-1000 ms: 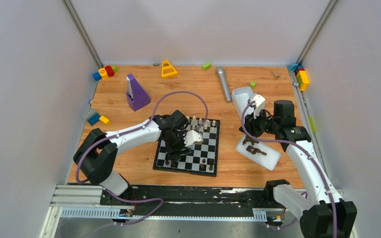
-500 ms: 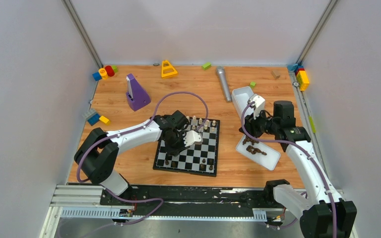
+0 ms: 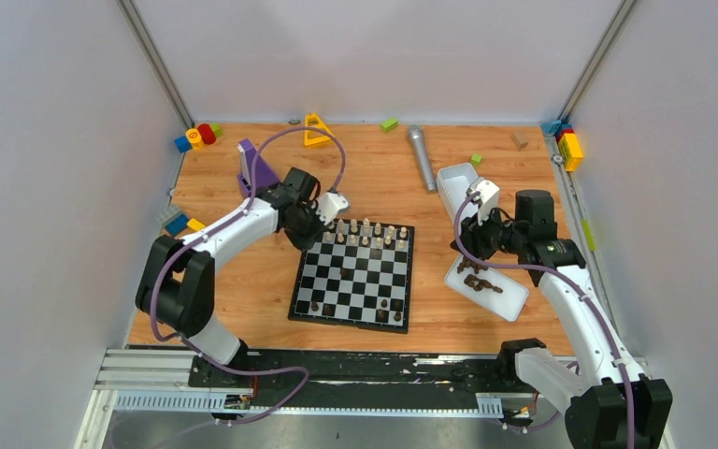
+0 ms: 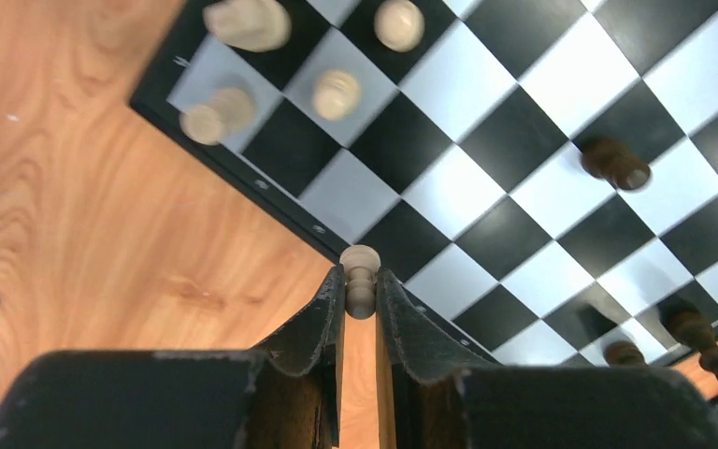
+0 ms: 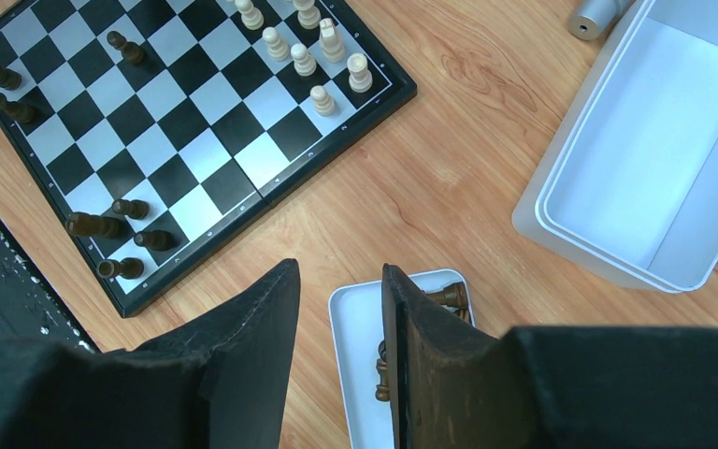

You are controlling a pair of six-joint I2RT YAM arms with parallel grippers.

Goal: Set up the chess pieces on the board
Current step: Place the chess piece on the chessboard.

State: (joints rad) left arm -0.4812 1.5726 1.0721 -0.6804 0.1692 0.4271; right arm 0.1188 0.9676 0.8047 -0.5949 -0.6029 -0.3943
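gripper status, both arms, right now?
Left gripper: closed, holding a cream pawn.
Right gripper: open, nothing between the jaws, above the small tray.

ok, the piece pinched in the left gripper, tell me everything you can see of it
Cream pawn, turned, wood-like: round head over a collar and a narrow stem, wide base visible beyond the fingertips. The left gripper is shut on it, dark fingers pressing its sides below the head. It is at the black border of the board, near the corner with other cream pieces. Whether it touches the board is unclear.
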